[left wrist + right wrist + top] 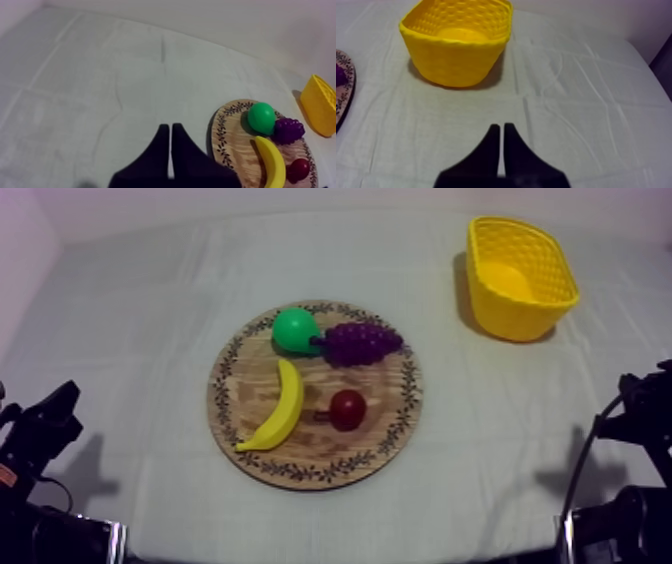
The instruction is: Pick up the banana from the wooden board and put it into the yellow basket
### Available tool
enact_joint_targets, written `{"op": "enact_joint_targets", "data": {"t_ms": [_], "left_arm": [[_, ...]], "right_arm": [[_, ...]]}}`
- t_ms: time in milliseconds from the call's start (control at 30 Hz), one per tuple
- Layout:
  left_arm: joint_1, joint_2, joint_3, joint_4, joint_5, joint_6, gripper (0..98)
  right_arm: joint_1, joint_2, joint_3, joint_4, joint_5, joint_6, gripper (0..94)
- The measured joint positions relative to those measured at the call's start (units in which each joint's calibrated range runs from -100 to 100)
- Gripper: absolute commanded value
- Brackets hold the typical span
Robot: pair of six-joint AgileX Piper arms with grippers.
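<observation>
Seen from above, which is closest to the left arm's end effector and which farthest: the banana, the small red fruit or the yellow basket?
From the left end effector, top view:
1. Banana, on the wooden board's left half.
2. Small red fruit, just right of the banana.
3. Yellow basket, far right, off the board.

dim, purplish light; soft shadow just beside the yellow basket [525, 313], darker corners

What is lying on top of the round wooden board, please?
On the board lie a banana, a green pear, purple grapes and a small red fruit. The wood under each fruit is covered, so anything beneath them cannot be seen.
</observation>
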Motion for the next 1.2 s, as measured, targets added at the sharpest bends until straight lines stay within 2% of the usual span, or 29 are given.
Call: {"op": "enact_joint_targets", "data": {"t_ms": [567, 900, 1100, 1200], "left_arm": [[0.00, 0.00, 0.00, 0.00, 0.00, 0.00, 0.1], [0.00, 0.00, 0.00, 0.00, 0.00, 0.00, 0.1], [0.00, 0.00, 0.00, 0.00, 0.00, 0.00, 0.1], [0.00, 0.00, 0.00, 0.00, 0.00, 0.00, 0.1]], "right_arm": [[-0.04, 0.00, 0.00, 0.00, -0.08, -0.12, 0.5], [-1.27, 0.00, 0.00, 0.00, -0.08, -5.21, 1.1], [-2.81, 0.00, 0.00, -0.12, 0.07, -3.70, 2.9], [-3.92, 0.96, 0.00, -1.42, -0.71, -2.97, 1.6]]}}
